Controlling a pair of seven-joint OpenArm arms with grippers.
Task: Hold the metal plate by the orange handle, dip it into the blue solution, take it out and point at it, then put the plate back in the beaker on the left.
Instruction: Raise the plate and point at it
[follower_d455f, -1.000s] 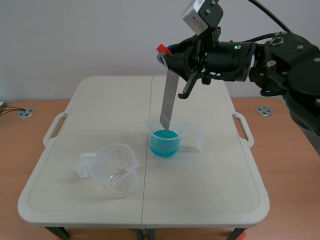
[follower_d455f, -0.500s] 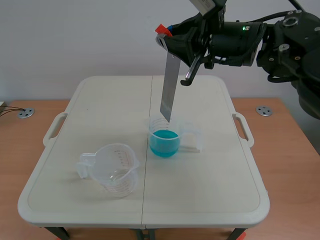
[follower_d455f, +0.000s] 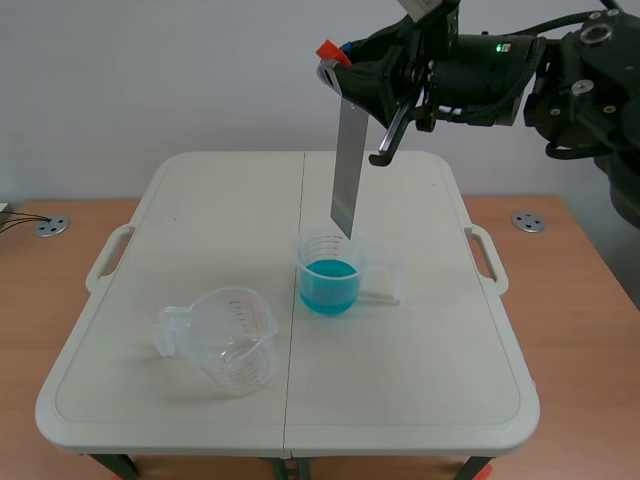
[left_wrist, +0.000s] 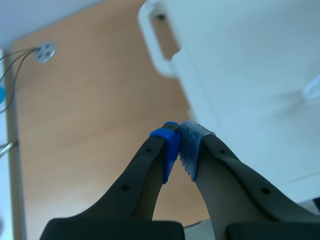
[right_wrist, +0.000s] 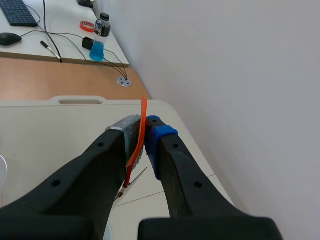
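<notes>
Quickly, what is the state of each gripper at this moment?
Left gripper: closed, holding nothing.
Right gripper: closed on the orange handle of the metal plate.

grey metal plate (follower_d455f: 346, 165), orange handle (right_wrist: 143, 120), blue solution (follower_d455f: 329, 284)
</notes>
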